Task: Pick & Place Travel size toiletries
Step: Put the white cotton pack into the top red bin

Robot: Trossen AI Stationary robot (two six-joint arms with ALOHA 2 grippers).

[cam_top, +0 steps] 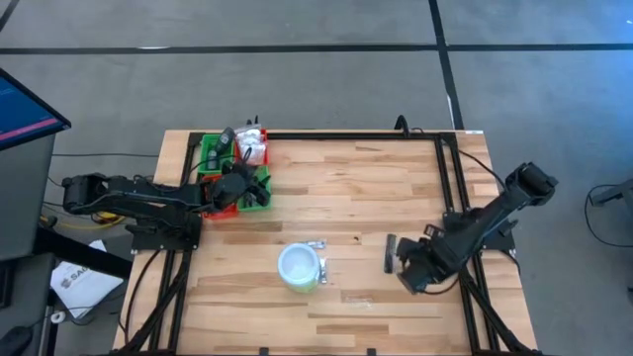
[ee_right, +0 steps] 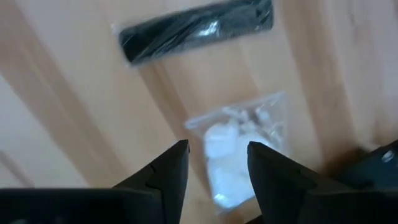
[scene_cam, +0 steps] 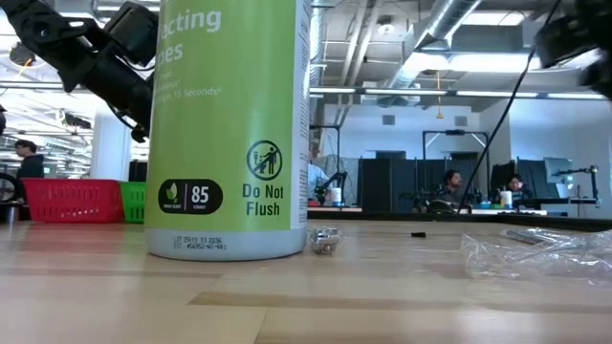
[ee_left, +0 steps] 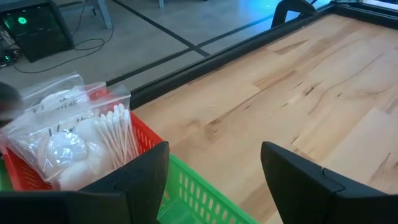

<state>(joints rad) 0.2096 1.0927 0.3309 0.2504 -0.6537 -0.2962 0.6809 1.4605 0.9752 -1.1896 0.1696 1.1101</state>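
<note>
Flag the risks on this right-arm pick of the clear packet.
1. The right gripper is still above the clear plastic packet of white pieces; thin film could slip or fold out of the fingers.
2. The black stick in clear wrap lies close beyond it; a slide forward could nudge it.
3. The round white tub with green side stands between this spot and the red and green tray, where the left gripper hovers open.

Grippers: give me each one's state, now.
Left gripper: open, empty, over the tray.
Right gripper: open, above a clear packet, not holding it.
</note>
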